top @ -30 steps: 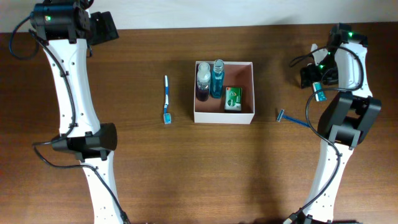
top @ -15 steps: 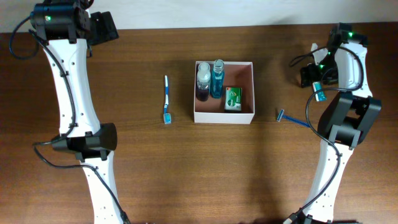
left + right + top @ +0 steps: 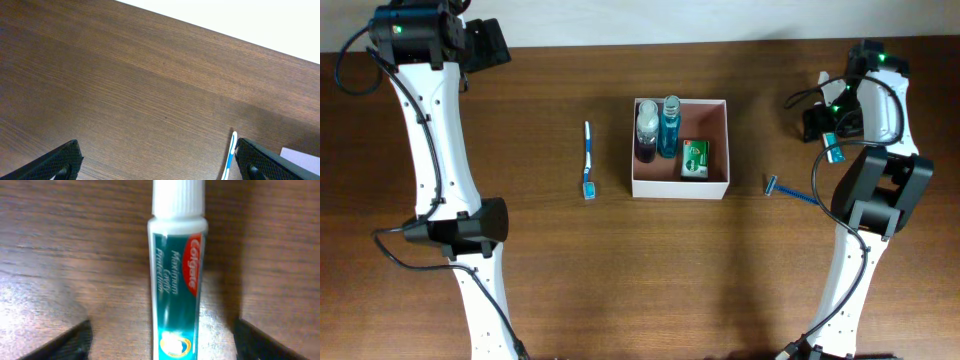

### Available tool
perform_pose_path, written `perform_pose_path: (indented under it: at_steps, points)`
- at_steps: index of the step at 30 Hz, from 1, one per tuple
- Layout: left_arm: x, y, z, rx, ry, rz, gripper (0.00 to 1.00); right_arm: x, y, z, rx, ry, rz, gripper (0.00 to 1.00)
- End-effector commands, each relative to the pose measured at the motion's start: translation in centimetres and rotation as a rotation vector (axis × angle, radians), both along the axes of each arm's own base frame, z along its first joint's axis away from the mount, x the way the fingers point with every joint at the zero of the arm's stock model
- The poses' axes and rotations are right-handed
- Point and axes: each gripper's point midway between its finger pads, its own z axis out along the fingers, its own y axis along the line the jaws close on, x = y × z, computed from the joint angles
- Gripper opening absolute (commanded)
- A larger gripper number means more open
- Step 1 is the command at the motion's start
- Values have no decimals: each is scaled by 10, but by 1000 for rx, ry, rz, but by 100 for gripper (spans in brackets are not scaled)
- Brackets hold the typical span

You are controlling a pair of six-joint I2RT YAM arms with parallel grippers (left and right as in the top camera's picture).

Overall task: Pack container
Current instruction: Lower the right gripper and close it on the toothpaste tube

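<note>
My right gripper point(image 3: 162, 342) hung spread wide over the toothpaste tube point(image 3: 177, 280) at the far right of the table point(image 3: 740, 270), one finger on each side and neither touching it; it held nothing. My left gripper point(image 3: 160, 160) was also wide open and empty at the far left. The container point(image 3: 680, 188) sat mid-table, well left of the tube, with two bottles point(image 3: 658, 130) and a soap box point(image 3: 695, 158) inside and bare floor along its right side. I judged the tube light, soft and slick, so I meant to pinch it gently across the middle of its body, clear of the cap. The container's thin walls looked easy to nudge.
</note>
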Motion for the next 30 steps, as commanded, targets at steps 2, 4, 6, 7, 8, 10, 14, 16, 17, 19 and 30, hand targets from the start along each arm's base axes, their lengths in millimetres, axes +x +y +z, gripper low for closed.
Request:
perform_pose_path:
  at_steps: [2,4,6,7,8,10,14,16,17,19,30]
  points:
    - [-6,1,15,-7,-31,11,99,-6,2,-19,-5,41,-1,58]
    - [-6,1,15,-8,-31,11,99,-6,2,-18,-6,39,-1,54]
    - [-6,1,15,-8,-31,11,99,-5,2,-18,-7,37,-1,52]
    - [-6,1,15,-8,-31,11,99,-5,2,-18,-7,35,-1,50]
    - [-6,1,15,-8,-31,11,99,-5,2,-18,-7,34,-1,46]
    - [-6,1,15,-7,-31,11,99,-4,2,-17,-8,30,-2,42]
    - [-6,1,15,-8,-31,11,99,-3,1,-16,-9,27,-2,38]
    - [-6,1,15,-7,-31,11,99,-3,1,-16,-9,27,-9,31]
    - [-6,1,15,-8,-31,11,99,-3,1,-16,-9,27,-12,30]
    - [-6,1,15,-8,-31,11,99,-2,1,-16,-9,24,-27,29]
    - [-6,1,15,-8,-31,11,99,7,5,4,20,-18,-88,16]
